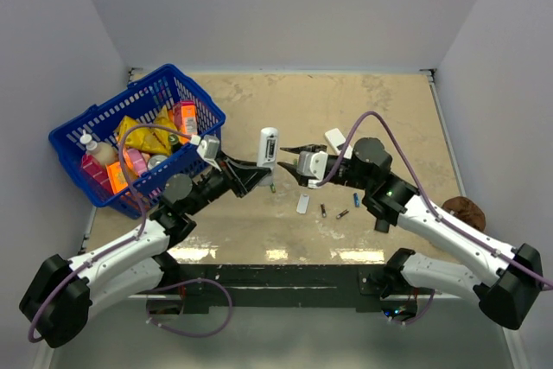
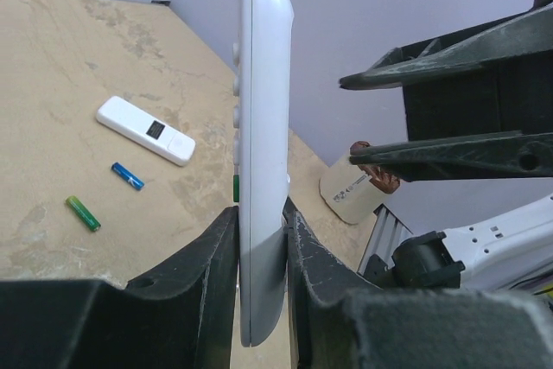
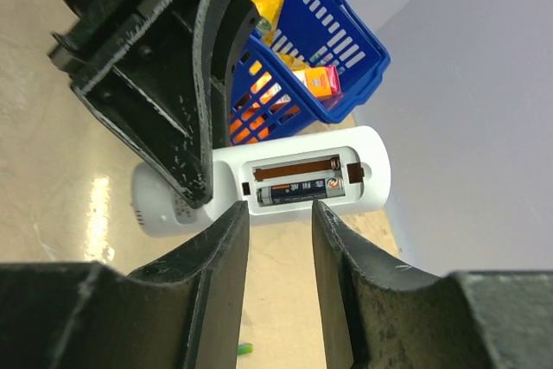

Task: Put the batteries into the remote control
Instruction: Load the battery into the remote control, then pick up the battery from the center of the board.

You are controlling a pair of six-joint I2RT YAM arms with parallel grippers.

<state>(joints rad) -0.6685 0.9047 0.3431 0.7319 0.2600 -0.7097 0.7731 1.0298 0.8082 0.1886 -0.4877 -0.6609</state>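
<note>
Tabletop (image 1: 389, 110): remote (image 3: 371, 181) holds 1 battery (image 3: 298, 191), 1 slot (image 3: 294, 168) empty.

Right wrist view: the left claw (image 3: 192, 194) covers the remote control (image 3: 373, 181) toward 9 o'clock, but that end still shows. Down at 6 o'clock a green battery (image 3: 244, 349) just peeks past a finger (image 3: 216, 291), the rest hidden. From above, the batteries (image 1: 343, 213) on the counter (image 1: 259, 231) are small but still show their colours.

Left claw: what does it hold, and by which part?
The left claw grips the slim white bar-shaped remote control near one end, across its flat faces.
</note>
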